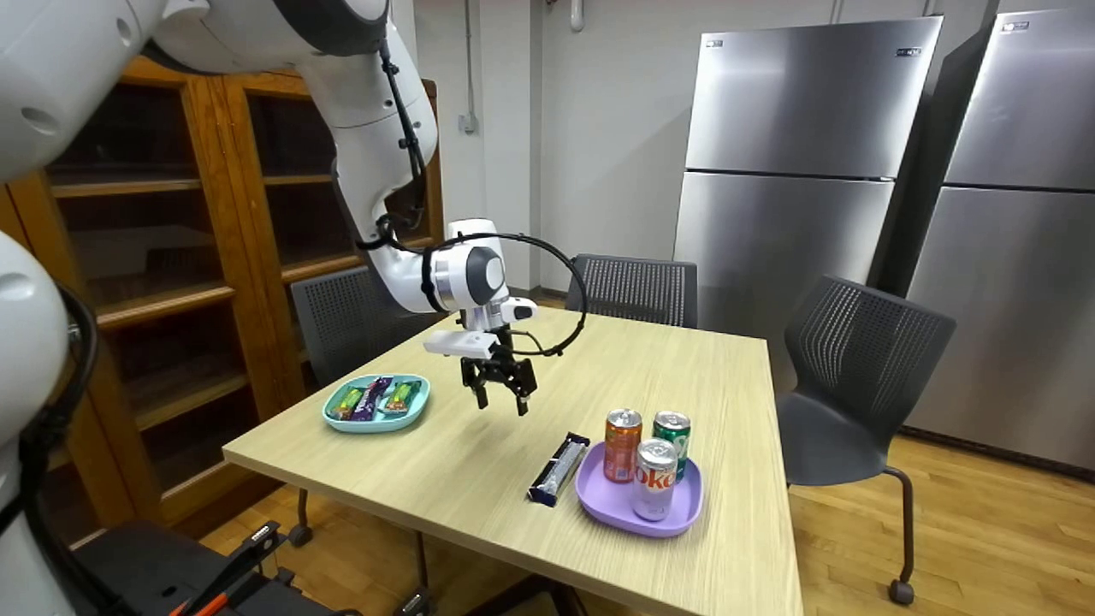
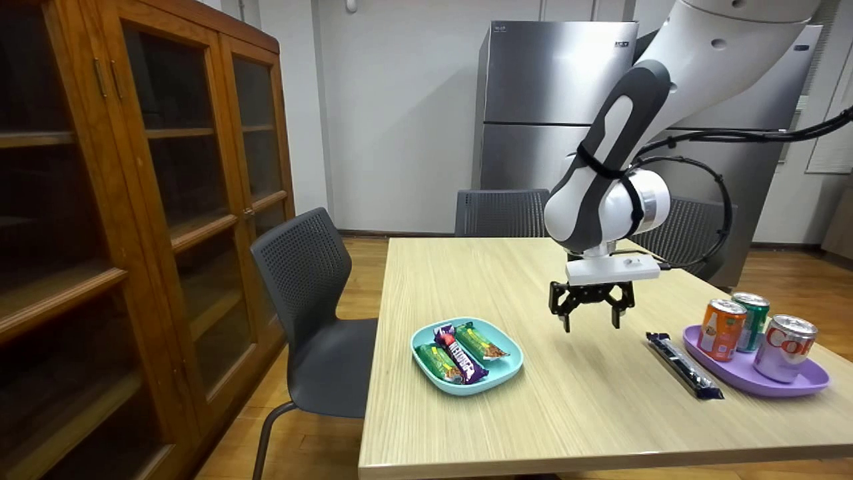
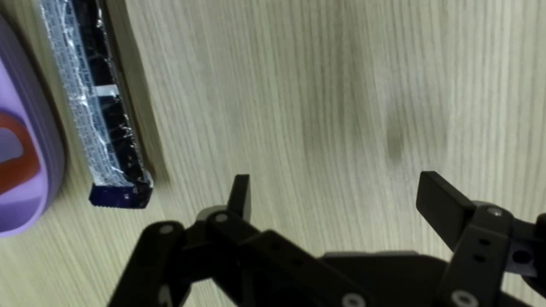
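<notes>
My gripper (image 1: 502,405) is open and empty, pointing down above the wooden table. It also shows in an exterior view (image 2: 592,325) and in the wrist view (image 3: 334,183), with bare wood between its fingers. The nearest thing is a long bar in a dark blue and silver wrapper (image 3: 98,102), lying left of the fingers in the wrist view and apart from them. The bar shows in both exterior views (image 1: 559,469) (image 2: 684,366), beside a purple tray (image 1: 599,496). The tray holds an orange can (image 1: 622,447), a green can (image 1: 674,432) and a silver Coke can (image 1: 655,483), all upright.
A teal dish (image 2: 506,372) holds a purple-wrapped bar (image 2: 460,355) and two green packets (image 2: 480,341) (image 2: 438,363). The table (image 2: 466,280) has dark chairs (image 1: 864,368) around it. A wooden cabinet (image 2: 166,220) and steel refrigerators (image 1: 796,171) stand behind.
</notes>
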